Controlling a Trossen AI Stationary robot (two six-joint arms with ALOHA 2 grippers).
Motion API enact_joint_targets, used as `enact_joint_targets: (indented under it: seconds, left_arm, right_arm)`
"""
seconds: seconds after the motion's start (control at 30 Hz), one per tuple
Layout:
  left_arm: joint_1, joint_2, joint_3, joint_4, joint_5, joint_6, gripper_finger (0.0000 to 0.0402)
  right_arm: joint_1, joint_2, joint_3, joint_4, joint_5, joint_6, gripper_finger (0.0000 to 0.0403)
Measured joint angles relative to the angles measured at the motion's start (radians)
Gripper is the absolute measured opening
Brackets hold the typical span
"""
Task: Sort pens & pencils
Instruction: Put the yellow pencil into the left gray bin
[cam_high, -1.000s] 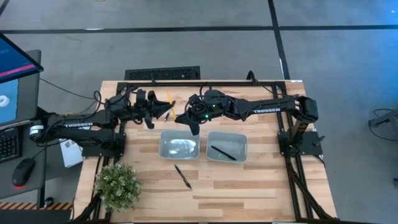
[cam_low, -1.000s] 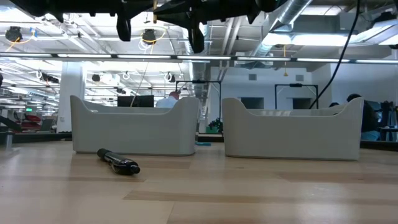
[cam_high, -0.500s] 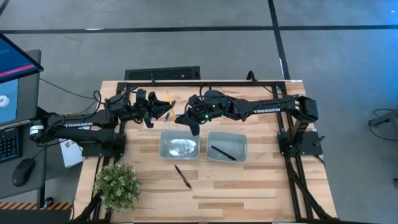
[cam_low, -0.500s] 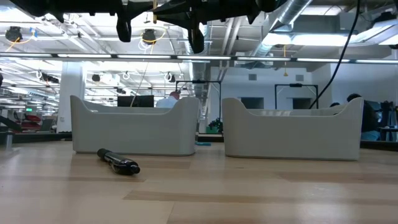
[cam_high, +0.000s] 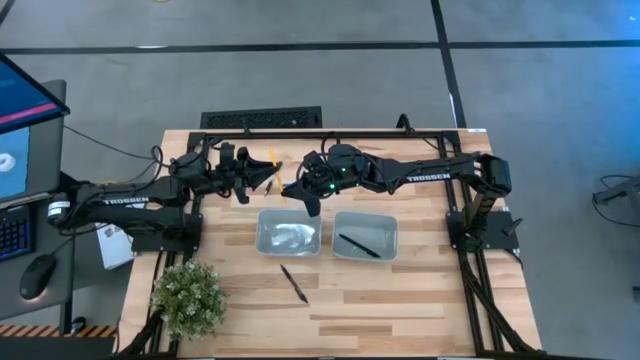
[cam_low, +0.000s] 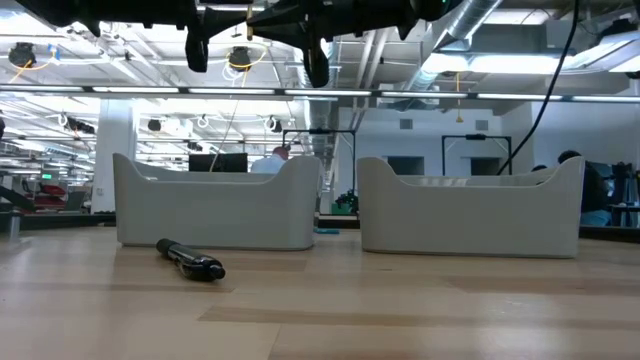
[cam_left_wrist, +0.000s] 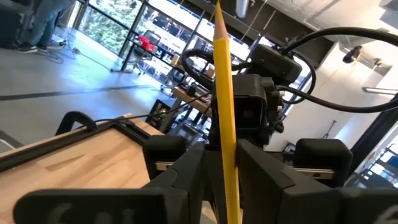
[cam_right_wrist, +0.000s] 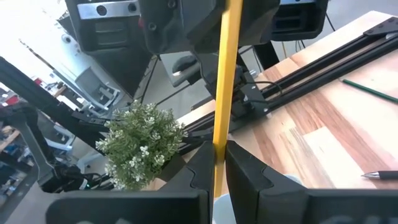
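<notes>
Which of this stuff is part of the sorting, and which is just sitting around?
Job: yellow pencil, pinched in the right hand, left hand meeting it; green pencil; loose pen on the table; second pen in the right tray; left tray.
Just lying about: potted plant; keyboard.

Yellow pencil's upper end cut off by frame in right wrist view; left tray (cam_high: 289, 234) contents too blurry.

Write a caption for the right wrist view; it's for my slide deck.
Right claw grips a yellow pencil upright.
</notes>
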Motion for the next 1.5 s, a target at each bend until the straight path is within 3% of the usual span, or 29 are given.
enact_joint_targets:
  seconds: [0.53, 0.8, 1.5]
  left_arm:
    - [0.0, 0.0, 0.0, 0.011, 0.068, 0.005, 0.0061]
    - [0.0, 0.065, 0.0, 0.035, 0.109, -0.03, 0.0061]
    - [0.001, 0.104, 0.0, 0.086, 0.121, -0.008, 0.005]
  right_arm:
    - [0.0, 0.0, 0.0, 0.009, -0.003, 0.008, 0.0054]
    - [0.0, 0.0, 0.0, 0.018, -0.002, 0.01, 0.0054]
    - [-0.006, 0.0, 0.0, -0.013, 0.024, 0.002, 0.0054]
